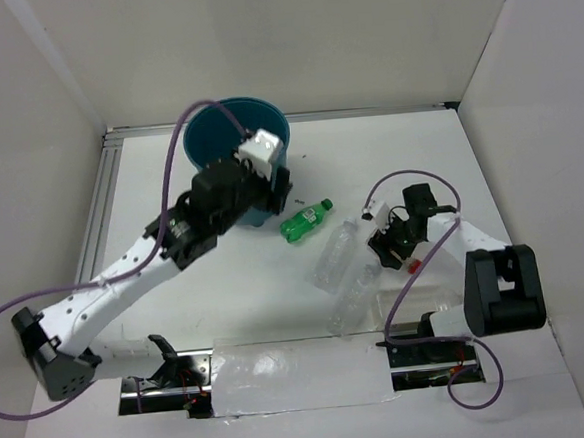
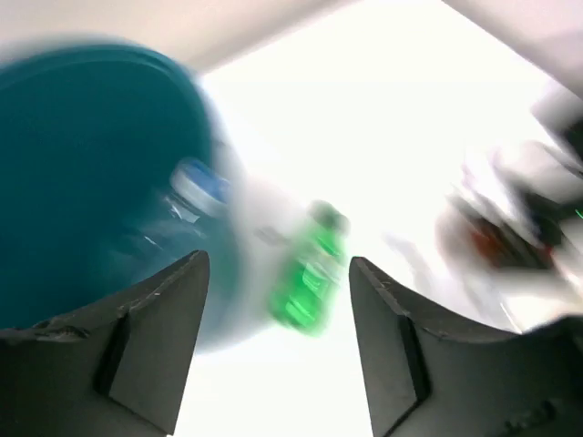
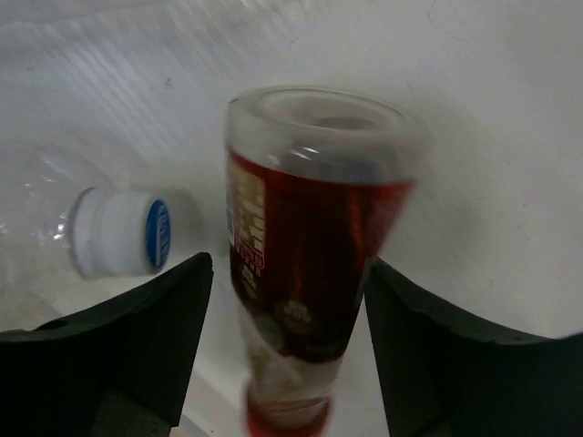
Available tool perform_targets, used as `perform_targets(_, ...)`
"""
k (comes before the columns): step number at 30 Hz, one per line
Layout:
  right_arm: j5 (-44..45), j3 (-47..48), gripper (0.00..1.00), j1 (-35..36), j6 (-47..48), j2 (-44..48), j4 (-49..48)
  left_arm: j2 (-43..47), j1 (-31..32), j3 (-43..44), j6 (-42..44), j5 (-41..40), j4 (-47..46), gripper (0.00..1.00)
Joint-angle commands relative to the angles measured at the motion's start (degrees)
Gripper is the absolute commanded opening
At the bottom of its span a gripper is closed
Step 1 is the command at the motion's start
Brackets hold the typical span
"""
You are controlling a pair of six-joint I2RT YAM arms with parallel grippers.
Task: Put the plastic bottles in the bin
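The teal bin stands at the back left; in the left wrist view a clear bottle with a blue-white cap lies inside it. My left gripper is open and empty beside the bin's right side. The green bottle lies on the table just past it. My right gripper is open around a red-labelled bottle, its jaws either side of it with a gap on the left. Two clear bottles lie left of it.
A clear bottle's white cap with a blue mark lies just left of the right gripper. White walls enclose the table on three sides. A metal rail runs along the left edge. Purple cables loop over both arms.
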State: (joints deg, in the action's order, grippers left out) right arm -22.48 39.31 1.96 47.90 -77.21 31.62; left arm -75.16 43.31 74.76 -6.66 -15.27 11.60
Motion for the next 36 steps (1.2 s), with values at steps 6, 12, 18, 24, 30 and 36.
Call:
perform_targets(6,-1.42,4.00,0.25,-2.04,1.85,-0.32,-1.05,4.14,18.55,-20.07,-12.75,8.49,-6.82,0.84)
perform_targets(12,-11.52,18.14,0.00,-2.84,0.63,5.14,8.54,-8.41,26.38,-18.87,-12.87,11.13,-11.94,0.95)
perform_targets(18,-27.84,39.95,0.00,-0.99,-14.54,-1.08,-1.50,-16.51,27.62,-15.08,-10.31,11.66,-13.88,0.96)
perform_targets(24,-34.91,56.20,0.02,9.01,-34.87,-13.20,-26.23,-19.41,28.14,-17.27,-10.39,10.79,-15.10,0.96)
perform_targets(30,-36.76,87.13,0.03,21.31,-38.93,-35.10,-23.35,-19.94,29.19,-20.00,-11.89,7.18,-16.17,0.96)
perform_targets(36,-36.76,98.85,0.28,26.42,-42.10,-47.15,-21.25,-21.34,29.73,-21.06,-13.03,5.42,-16.78,0.96)
